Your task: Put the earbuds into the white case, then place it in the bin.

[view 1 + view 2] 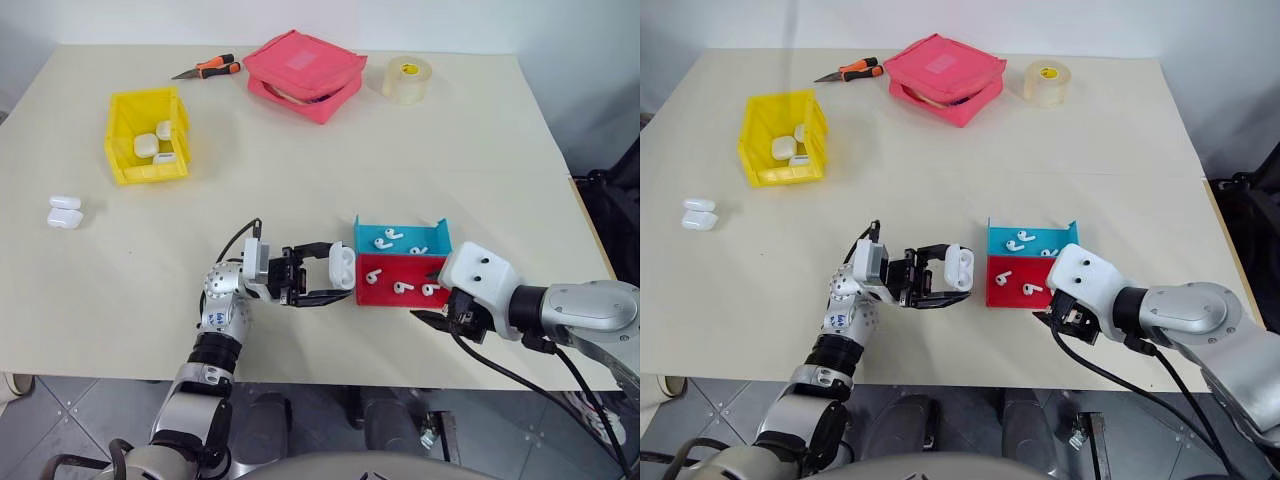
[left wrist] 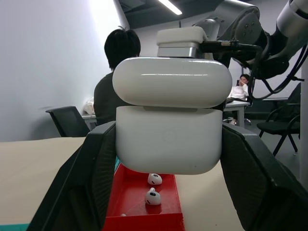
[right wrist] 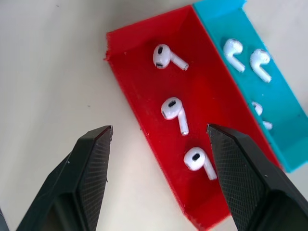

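White case [image 1: 343,266] gripped by left tool [image 1: 335,281]; right tool [image 3: 156,144] gapes over red tray [image 3: 144,96].

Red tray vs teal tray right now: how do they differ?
The red tray lies nearer the robot and the right gripper, whose open fingers hover over it; the teal tray lies behind it. Red holds three earbuds; teal shows at least three. Both are shallow, side by side and touching.
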`<state>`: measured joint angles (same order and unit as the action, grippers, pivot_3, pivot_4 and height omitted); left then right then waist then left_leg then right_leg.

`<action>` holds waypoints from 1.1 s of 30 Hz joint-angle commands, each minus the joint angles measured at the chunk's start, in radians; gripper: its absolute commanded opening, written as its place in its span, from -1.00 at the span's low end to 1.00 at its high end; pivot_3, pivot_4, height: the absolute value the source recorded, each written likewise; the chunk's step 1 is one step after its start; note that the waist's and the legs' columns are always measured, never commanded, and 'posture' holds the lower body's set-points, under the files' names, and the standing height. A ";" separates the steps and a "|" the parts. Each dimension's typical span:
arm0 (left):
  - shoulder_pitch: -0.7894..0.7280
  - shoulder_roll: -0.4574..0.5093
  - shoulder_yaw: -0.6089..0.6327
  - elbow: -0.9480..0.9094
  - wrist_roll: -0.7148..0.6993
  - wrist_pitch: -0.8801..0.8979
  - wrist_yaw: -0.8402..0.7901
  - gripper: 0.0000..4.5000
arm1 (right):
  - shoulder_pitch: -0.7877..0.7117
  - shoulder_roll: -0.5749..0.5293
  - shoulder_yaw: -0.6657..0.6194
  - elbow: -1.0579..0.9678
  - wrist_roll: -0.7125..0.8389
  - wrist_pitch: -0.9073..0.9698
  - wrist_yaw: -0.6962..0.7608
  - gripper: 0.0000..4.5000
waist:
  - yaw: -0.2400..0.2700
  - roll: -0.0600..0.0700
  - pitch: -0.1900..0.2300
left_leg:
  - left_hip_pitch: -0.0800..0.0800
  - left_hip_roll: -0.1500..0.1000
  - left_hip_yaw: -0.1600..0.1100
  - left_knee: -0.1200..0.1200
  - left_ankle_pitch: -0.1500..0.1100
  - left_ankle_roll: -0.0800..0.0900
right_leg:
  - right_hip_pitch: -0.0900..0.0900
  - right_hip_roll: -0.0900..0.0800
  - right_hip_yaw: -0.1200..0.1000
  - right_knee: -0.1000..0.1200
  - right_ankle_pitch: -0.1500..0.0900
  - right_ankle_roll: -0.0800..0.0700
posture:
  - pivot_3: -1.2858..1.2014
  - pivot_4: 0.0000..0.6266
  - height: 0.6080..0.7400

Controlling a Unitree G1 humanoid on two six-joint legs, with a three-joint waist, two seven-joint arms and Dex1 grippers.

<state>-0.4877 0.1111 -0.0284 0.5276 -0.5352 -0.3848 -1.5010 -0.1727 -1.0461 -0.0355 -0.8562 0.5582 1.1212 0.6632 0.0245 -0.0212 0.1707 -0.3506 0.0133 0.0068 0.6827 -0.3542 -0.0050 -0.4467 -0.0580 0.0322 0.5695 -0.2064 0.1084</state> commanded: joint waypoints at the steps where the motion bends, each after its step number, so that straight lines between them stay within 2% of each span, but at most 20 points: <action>1: 0.012 -0.005 -0.009 -0.027 -0.006 -0.003 -0.044 0.24 | -0.016 -0.017 0.003 -0.039 0.008 0.019 -0.006 0.18 | 0.000 0.000 0.000 | 0.000 0.000 0.000 0.000 0.000 0.000 | 0.000 0.000 0.000 0.000 0.000 0.000 | 0.03 -0.52 1.00; 3: 0.012 -0.006 -0.009 -0.031 -0.004 -0.002 -0.038 0.24 | -0.021 -0.019 0.012 -0.042 0.002 0.021 -0.008 -0.11 | 0.000 0.000 0.000 | 0.000 0.000 0.000 0.000 0.000 0.000 | 0.000 0.000 0.000 0.000 0.000 0.000 | 0.03 -0.52 1.00; 12: 0.009 0.005 -0.003 -0.032 -0.005 0.000 -0.038 0.24 | -0.148 -0.015 0.141 0.007 -0.017 0.043 0.000 -0.11 | -0.001 0.000 0.000 | 0.000 0.000 0.000 0.000 0.000 0.001 | 0.000 0.000 0.000 -0.002 0.000 0.000 | 0.03 -0.52 1.00; 22: 0.019 0.046 -0.020 -0.061 0.025 0.025 -0.018 0.24 | -0.361 -0.006 0.388 0.188 -0.136 0.003 0.059 -0.11 | -0.002 0.001 0.000 | 0.000 0.000 0.000 0.000 -0.001 0.001 | -0.001 0.000 -0.001 -0.001 0.000 0.000 | 0.03 -0.52 1.00; 33: -0.005 0.072 -0.019 -0.123 0.046 0.014 0.024 0.24 | -0.424 0.014 0.497 0.282 -0.241 -0.069 0.141 -0.11 | -0.002 0.002 0.001 | -0.001 0.000 0.001 0.000 -0.001 0.002 | -0.001 -0.002 -0.001 -0.001 0.001 0.001 | 0.03 -0.52 1.00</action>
<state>-0.4723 0.1780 -0.0471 0.4427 -0.4903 -0.3617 -1.4854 -0.5803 -1.0360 0.4686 -0.5729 0.3372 1.0686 0.7933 0.0230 -0.0195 0.1714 -0.3520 0.0131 0.0078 0.6827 -0.3552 -0.0034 -0.4477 -0.0599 0.0310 0.5682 -0.2059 0.1094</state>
